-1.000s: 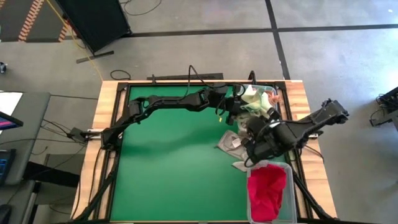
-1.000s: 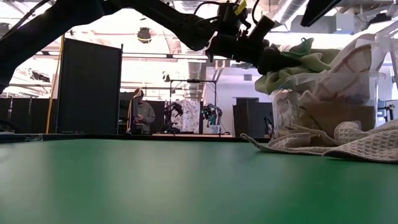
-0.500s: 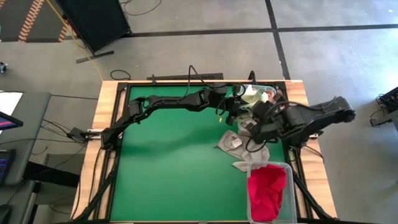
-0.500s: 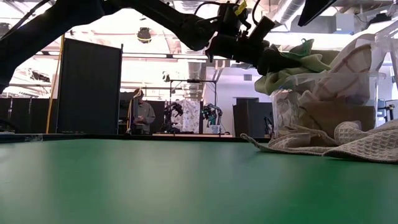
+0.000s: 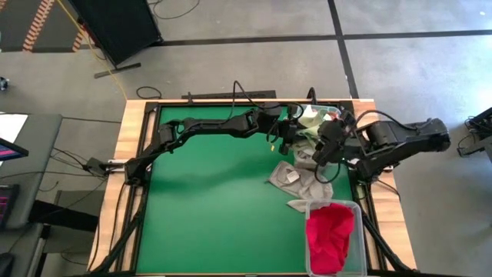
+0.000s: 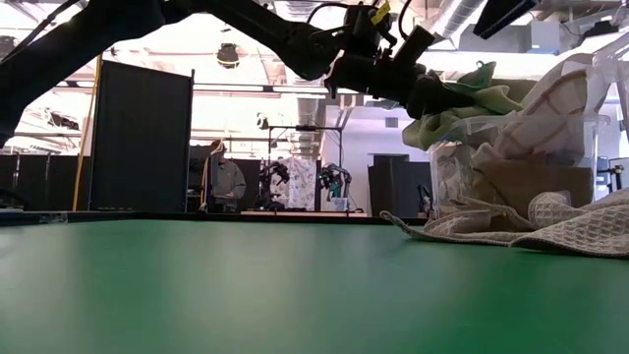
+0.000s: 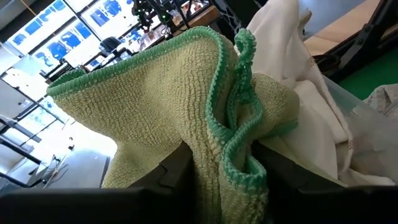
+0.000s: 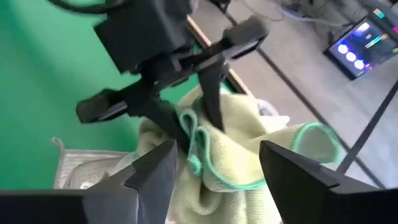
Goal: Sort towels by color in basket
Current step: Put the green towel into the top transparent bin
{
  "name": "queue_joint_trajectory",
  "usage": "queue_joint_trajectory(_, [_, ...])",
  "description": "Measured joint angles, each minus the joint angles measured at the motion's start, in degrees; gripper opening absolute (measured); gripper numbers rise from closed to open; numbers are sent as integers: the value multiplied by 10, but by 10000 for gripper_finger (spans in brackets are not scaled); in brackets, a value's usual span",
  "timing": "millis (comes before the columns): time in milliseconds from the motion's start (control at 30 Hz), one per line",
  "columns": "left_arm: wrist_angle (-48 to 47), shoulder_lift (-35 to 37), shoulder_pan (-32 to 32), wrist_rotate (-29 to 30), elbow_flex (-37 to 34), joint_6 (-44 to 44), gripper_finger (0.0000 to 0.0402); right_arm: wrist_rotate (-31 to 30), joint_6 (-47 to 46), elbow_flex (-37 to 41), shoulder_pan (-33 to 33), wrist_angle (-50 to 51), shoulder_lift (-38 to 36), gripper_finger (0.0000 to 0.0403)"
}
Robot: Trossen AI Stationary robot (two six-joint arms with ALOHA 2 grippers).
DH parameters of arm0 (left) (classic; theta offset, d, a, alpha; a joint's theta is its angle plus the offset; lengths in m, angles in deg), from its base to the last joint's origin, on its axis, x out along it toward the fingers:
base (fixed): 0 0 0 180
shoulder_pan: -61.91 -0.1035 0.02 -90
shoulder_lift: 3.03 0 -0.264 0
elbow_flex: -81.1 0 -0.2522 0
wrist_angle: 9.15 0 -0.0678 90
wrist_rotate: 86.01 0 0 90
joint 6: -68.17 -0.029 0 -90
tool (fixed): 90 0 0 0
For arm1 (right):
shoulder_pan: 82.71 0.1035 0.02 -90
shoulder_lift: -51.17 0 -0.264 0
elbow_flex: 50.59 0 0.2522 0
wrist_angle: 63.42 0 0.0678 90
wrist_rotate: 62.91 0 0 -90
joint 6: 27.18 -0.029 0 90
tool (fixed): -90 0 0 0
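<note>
My left gripper [image 7: 227, 171] is shut on a pale green towel [image 7: 155, 93] with a darker green hem, above the clear basket [image 6: 521, 157] at the table's far right. The basket is heaped with white and tan towels. In the high view my left gripper [image 5: 290, 132] sits at the basket's left side. My right gripper [image 5: 323, 146] hovers open just near of it. In its wrist view, the right gripper [image 8: 217, 180] faces the green towel [image 8: 249, 155]. Grey and white towels [image 5: 296, 181] lie flat on the green mat. Red towels [image 5: 330, 235] fill a clear bin. My left gripper pinches a bunched fold of the pale green towel between its two fingers, with the green hemmed edge [image 7: 239, 143] running through the gap; several layers are gathered there. The fingers [image 6: 408, 84] come from the table's left, slanting slightly down. The towel's far part rests on the basket's heap.
The red bin's rim [image 5: 310, 211] stands at the near right corner. Loose towels [image 6: 521, 226] lie on the mat in front of the basket. The mat's left and middle [image 5: 207, 200] are bare green. A person [image 6: 228, 182] stands in the room beyond.
My right gripper has shifted a little toward the table's far edge, opening wider near the far basket and the green towel in my left gripper. The left arm and the towels have kept still.
</note>
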Motion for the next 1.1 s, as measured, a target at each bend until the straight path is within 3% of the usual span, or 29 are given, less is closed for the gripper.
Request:
queue_joint_trajectory(300, [0, 0, 0, 0, 0, 2, 128, 15, 66, 106, -79, -85, -42, 255])
queue_joint_trajectory(500, [-1, 0, 0, 1, 0, 2, 128, 84, 127, 159, -133, -161, -63, 256])
queue_joint_trajectory(733, [-3, 0, 0, 4, 0, 0, 128, 105, 158, 192, -180, -182, -64, 242])
queue_joint_trajectory(900, [-7, 0, 0, 5, 0, -8, 137, 171, 197, 209, -220, -222, -62, 179])
queue_joint_trajectory(1100, [-5, 0, 4, 6, 0, -17, 181, 194, 206, 226, -261, -218, -63, 58])
